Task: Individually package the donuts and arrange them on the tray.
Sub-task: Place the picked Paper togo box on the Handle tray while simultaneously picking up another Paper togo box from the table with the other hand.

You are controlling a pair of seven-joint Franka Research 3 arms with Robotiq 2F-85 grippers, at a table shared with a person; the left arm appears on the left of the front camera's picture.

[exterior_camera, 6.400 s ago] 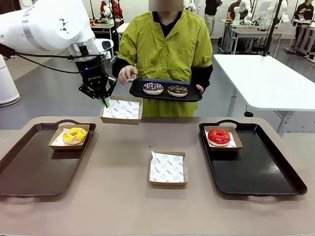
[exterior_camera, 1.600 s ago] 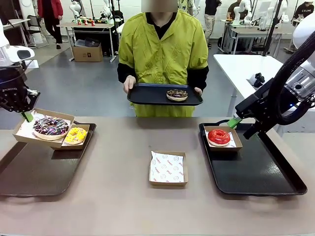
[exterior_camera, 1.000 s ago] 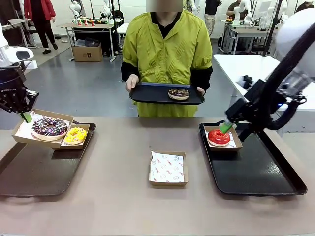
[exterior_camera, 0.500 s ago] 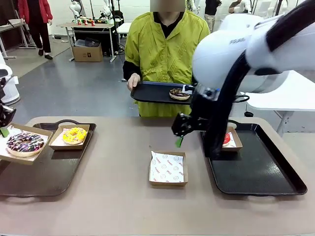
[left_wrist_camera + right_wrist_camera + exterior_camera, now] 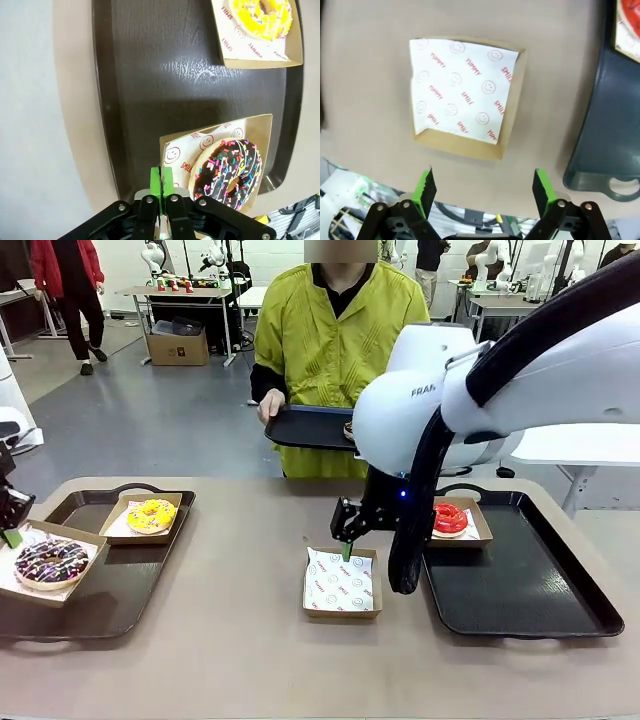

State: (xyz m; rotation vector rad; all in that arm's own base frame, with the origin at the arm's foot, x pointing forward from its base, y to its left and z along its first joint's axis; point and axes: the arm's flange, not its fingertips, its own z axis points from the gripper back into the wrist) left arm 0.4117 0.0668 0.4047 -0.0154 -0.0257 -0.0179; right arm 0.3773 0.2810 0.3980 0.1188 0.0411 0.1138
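The left pincer is clamping its green pads flat together on the near rim of a shallow cardboard box, pinching card and paper liner at one corner. Gripping the rim rather than the food is probably sparing the frosting. The box is carrying the chocolate sprinkled donut, a glossy dark ring dotted with pink, blue and white strands. It is hanging over the outer corner of the left tray, and whether it is touching the tray I cannot tell. That tray is showing a smooth, dark, slightly reflective floor with a raised lip. Farther along it, the yellow donut is sitting in its own box, well apart from the carried one.

The right pincer is standing wide apart with nothing between its pads, hovering over the bench above the empty box. I judge it is lining up to straddle a rim. The liner inside, thin white paper printed with red words and smiley faces, is lying a little crooked.

Beside this box, the right tray is holding the shiny red donut, boxed. Beyond the bench, a person's hand is gripping a black tray; the arm is hiding its right part.
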